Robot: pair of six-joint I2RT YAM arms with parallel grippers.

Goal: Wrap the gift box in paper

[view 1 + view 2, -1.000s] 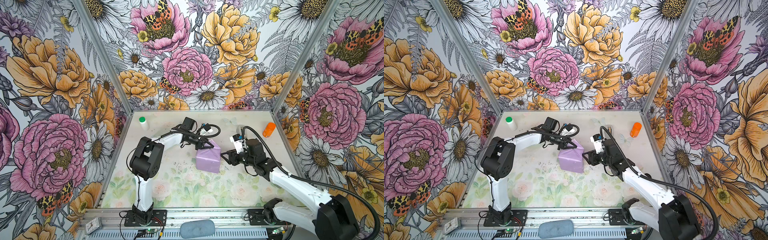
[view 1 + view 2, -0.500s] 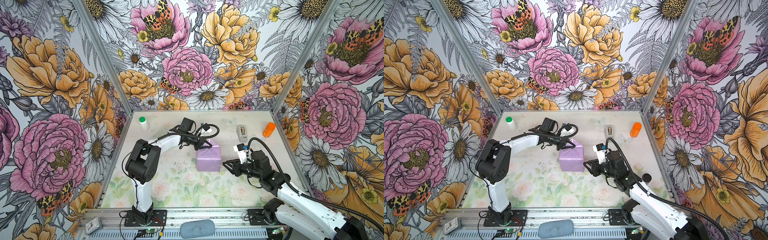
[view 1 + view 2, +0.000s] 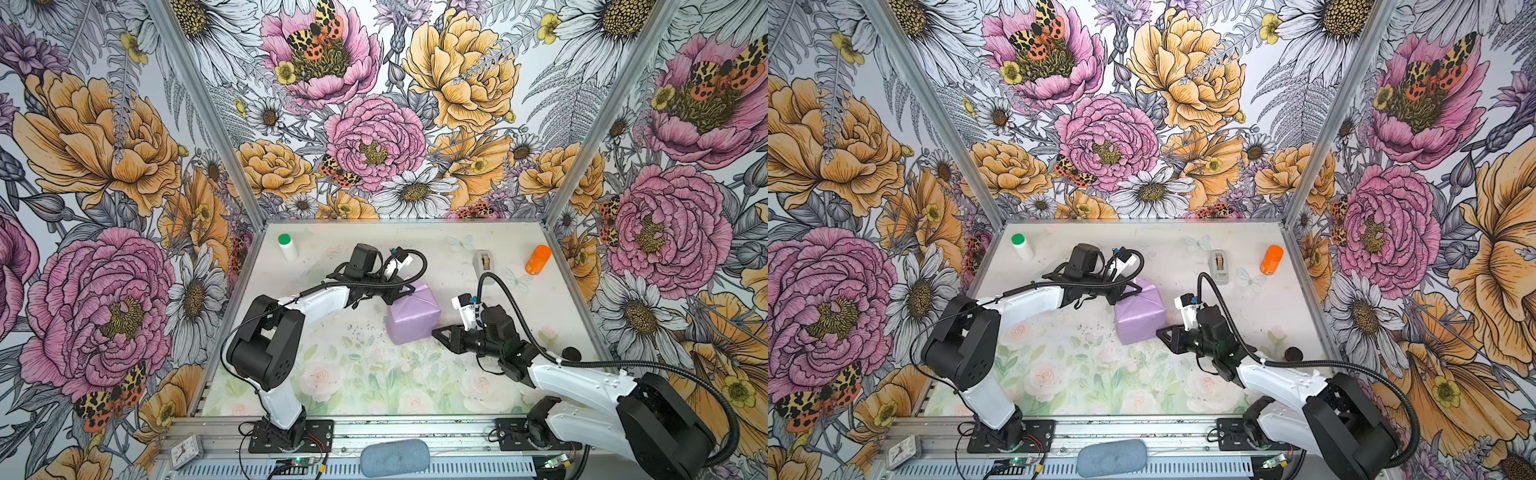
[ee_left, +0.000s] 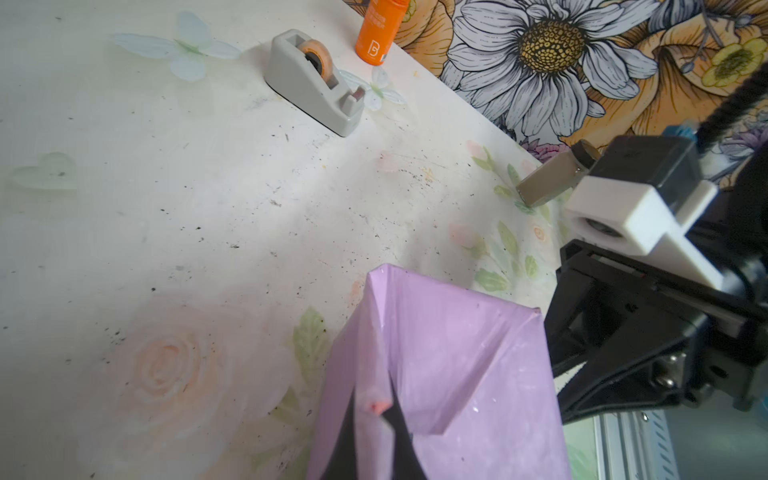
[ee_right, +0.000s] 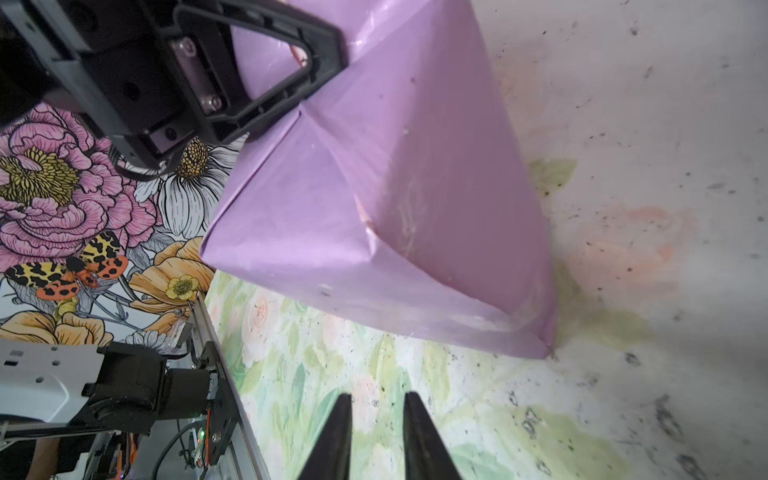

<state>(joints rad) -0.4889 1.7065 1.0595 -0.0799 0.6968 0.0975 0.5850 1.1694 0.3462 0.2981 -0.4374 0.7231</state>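
- Mid-surface (image 3: 353, 374), between the two arms: the box, wholly hidden under lilac paper (image 3: 411, 320); no bare box seen in any view.
- Clamped on a raised paper flap at the far-left top corner of the wrapped box: left end effector (image 3: 409, 290).
- Low over the surface near the box's near-right corner, not touching it, jaws narrow with nothing between them: right end effector (image 3: 436, 332).
- Probably light and stiff underneath; on the outside thin, quick to crease or tear.
- Likely to slide on the surface if pushed from one side only.
- Best taken by a pinch on a folded flap edge, or braced flat against a side face.
- Best not hauled by one corner, to spare the paper.
- Given by both top views: the box's place relative to both arms, and the tape dispenser (image 3: 483, 262) well apart at the far right, with an orange bottle (image 3: 537, 259) near it.
- Given by the left wrist view alone: the pinch itself, with paper caught between the fingertips (image 4: 347, 440).
- Given by the right wrist view alone: the empty gap between its own tips, sharp diagonal folds, a wrinkle on the near face, and a bottom corner resting on the surface.
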